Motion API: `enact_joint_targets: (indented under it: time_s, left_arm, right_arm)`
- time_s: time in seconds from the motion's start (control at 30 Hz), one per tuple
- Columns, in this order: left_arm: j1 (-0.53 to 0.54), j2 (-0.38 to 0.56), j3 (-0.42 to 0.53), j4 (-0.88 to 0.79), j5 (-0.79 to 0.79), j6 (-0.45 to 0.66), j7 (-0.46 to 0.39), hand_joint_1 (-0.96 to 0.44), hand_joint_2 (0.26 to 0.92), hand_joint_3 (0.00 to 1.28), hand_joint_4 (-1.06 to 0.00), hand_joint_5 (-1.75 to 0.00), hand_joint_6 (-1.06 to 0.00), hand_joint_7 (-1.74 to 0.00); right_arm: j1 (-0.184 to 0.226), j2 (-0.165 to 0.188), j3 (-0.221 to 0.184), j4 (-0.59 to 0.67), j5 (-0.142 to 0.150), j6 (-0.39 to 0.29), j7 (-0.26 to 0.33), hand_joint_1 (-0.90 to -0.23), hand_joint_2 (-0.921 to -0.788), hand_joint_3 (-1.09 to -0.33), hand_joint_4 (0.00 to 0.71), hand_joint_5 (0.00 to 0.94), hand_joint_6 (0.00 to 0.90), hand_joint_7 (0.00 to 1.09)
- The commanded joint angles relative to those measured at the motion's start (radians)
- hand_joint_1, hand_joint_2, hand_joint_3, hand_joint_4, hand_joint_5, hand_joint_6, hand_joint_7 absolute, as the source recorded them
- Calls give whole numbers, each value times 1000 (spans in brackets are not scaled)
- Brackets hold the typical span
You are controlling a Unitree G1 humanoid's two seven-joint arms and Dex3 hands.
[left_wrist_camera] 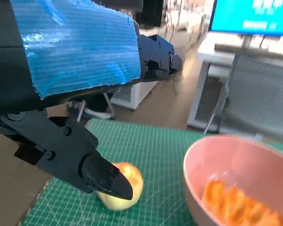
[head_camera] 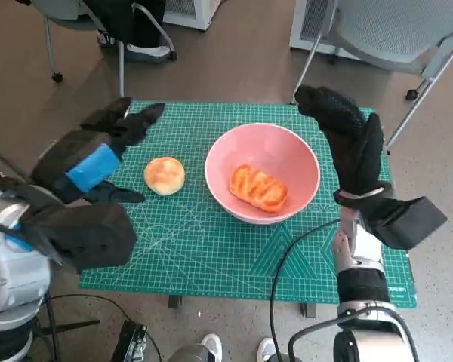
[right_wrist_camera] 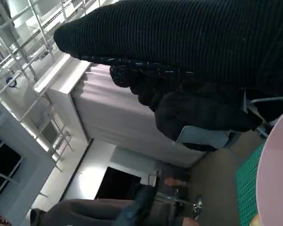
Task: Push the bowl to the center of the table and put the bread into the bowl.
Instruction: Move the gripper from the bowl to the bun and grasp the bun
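Note:
The pink bowl stands near the middle of the green mat. A long orange-glazed bread lies inside it. A round pale bun sits on the mat just left of the bowl. My left hand hovers left of the bun with fingers apart, holding nothing. The left wrist view shows the bun below that hand's fingers, beside the bowl. My gloved right hand stands upright by the bowl's right rim, fingers extended and empty. It does not touch the rim.
A black cable crosses the mat's front right part. Chair legs stand behind the table at the left and a grey chair at the right. A person's feet show below the front edge.

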Motion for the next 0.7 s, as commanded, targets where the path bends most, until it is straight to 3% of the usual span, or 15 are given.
enact_joint_targets:
  time_s: [0.03,0.3,0.7]
  left_arm:
    - [-54,-2,-74,105,60,-38,21,-296,667,1,1,1,-181,-6]
    - [-210,-70,-211,408,171,-55,55,-431,671,2,1,1,-167,0]
    - [-406,-179,-337,806,249,-17,49,-446,672,1,1,1,-158,0]
  right_arm:
    - [7,-8,-8,24,10,12,15,-669,-921,-806,168,3,5,511]
    - [4,-16,-16,35,11,12,24,-662,-921,-809,168,2,5,510]
    - [22,-25,-20,4,1,13,18,-662,-921,-811,167,2,8,513]
